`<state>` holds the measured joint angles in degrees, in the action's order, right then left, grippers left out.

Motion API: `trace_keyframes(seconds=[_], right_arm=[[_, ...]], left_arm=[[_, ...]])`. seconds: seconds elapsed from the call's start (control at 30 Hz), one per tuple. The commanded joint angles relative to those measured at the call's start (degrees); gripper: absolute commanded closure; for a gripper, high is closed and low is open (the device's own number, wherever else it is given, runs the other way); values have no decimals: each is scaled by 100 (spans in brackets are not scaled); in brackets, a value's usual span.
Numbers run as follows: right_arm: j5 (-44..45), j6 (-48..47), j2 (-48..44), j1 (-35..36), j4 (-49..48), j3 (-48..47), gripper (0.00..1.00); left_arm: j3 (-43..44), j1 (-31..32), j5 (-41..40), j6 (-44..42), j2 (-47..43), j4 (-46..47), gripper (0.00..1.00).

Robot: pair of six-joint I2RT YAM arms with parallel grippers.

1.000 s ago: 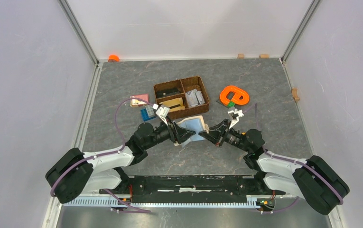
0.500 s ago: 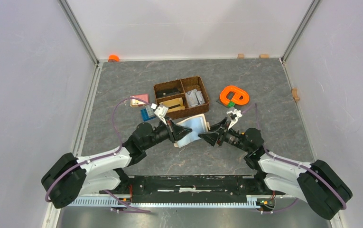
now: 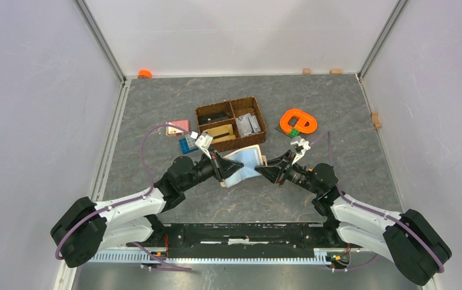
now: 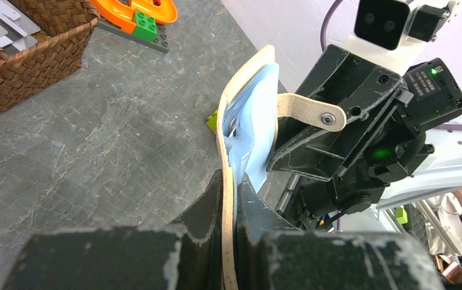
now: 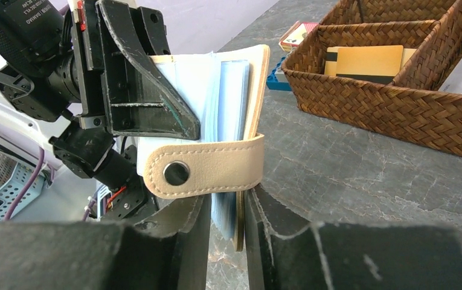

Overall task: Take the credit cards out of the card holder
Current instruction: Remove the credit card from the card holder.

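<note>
- My left gripper was clamped shut on one cover edge of the card holder.
- My right gripper was part open around the opposite cover, just below the snap tab.
- The card holder stood open between both grippers.

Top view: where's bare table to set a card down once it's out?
Bare table lies between the woven basket and the back wall, right of the orange toy, and just ahead of the arm bases. Crowded: the basket's left side, and the centre, where the left gripper clamps the card holder and the right gripper is part open around it.
</note>
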<state>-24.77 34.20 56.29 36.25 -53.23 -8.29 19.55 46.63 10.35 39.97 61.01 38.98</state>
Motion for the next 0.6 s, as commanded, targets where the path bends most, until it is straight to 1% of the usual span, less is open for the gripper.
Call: trace_keyframes(seconds=[0.0, 0.07, 0.17, 0.57], right_arm=[[-307, 31, -50, 31, -549, -176, 66], [-329, 52, -59, 30, -582, -167, 62], [-322, 17, -126, 31, -614, -144, 61], [-255, -47, -440, 22, -629, -49, 74]], left_arm=[[222, -23, -542, -296, -35, -327, 98], [233, -23, -618, -305, -34, -419, 98], [242, -23, -618, -312, -21, -434, 98], [268, -23, -667, -317, 14, -507, 98]])
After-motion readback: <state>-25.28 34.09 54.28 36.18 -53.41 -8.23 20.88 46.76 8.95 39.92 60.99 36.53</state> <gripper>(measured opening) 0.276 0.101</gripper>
